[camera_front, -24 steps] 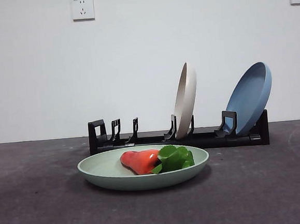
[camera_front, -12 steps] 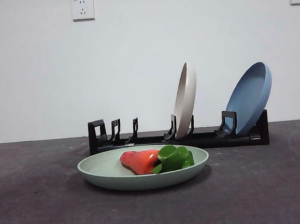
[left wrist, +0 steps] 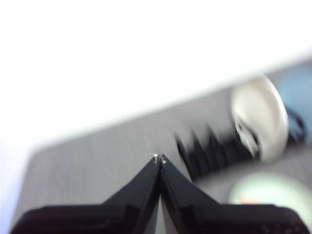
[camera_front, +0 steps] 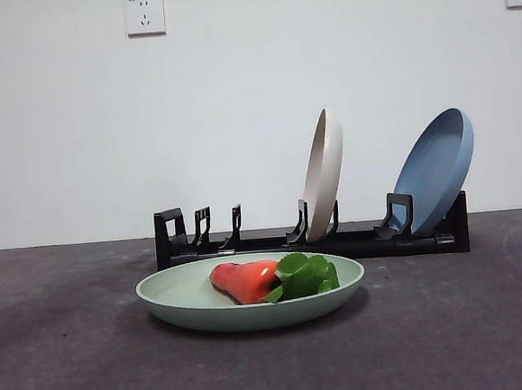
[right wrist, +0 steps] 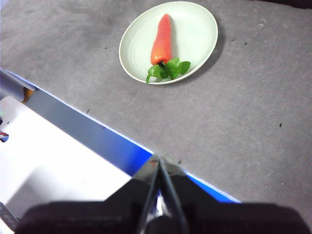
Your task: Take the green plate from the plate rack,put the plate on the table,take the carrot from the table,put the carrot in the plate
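The green plate (camera_front: 251,297) lies flat on the table (camera_front: 76,372) in front of the plate rack (camera_front: 312,241). The carrot (camera_front: 245,280) rests inside it, leaves toward the right. From the right wrist, the green plate (right wrist: 168,41) and the carrot (right wrist: 162,39) lie far off, and my right gripper (right wrist: 158,163) is shut and empty above the table's edge. My left gripper (left wrist: 159,158) is shut and empty too, held well back from the blurred plate rack (left wrist: 214,151) and green plate (left wrist: 268,192). Neither arm shows in the front view.
A beige plate (camera_front: 323,174) stands upright in the rack's middle slot and a blue plate (camera_front: 434,170) leans at its right end. The rack's left slots hold nothing. A blue strip (right wrist: 97,141) and a white surface (right wrist: 48,165) border the table near the right gripper.
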Controlling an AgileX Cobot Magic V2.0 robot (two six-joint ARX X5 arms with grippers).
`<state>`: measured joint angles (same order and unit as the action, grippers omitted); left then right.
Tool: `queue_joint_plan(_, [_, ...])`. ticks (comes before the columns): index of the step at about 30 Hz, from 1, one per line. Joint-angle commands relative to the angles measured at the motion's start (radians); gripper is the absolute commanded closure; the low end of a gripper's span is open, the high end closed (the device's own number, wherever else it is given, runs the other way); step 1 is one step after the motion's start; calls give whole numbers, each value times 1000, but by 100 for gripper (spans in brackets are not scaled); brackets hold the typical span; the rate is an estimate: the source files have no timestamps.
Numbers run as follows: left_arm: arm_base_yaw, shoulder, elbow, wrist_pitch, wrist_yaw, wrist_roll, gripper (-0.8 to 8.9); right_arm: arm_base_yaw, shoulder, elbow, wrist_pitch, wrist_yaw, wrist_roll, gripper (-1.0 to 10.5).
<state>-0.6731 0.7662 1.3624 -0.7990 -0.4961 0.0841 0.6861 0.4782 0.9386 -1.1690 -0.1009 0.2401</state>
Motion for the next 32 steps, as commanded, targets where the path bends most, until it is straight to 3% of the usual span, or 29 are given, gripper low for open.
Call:
queue_joint_plan(1, [182,-50,-148,267,211,193,816,2,-1,-2,8,3,5,945])
queue_joint_plan(5, [373,-149,-403,586,363,230,816,2,-1,-2,8,3,5,945])
queue_joint_plan(10, [525,-296,-708,785,427,167,816,2,-1,-2,8,3,5,945])
queue_joint_plan(20, [688,-585,-1143,787,423,16,816,2,-1,-2,8,3,5,945])
queue_joint_plan(26, [729,-685,-1265,740,423,-54,816,2,-1,-2,8,3,5,945])
queue_joint_plan(32, [742,-761,-1326,660,425,-68,816,2,-1,-2,8,3,5,945])
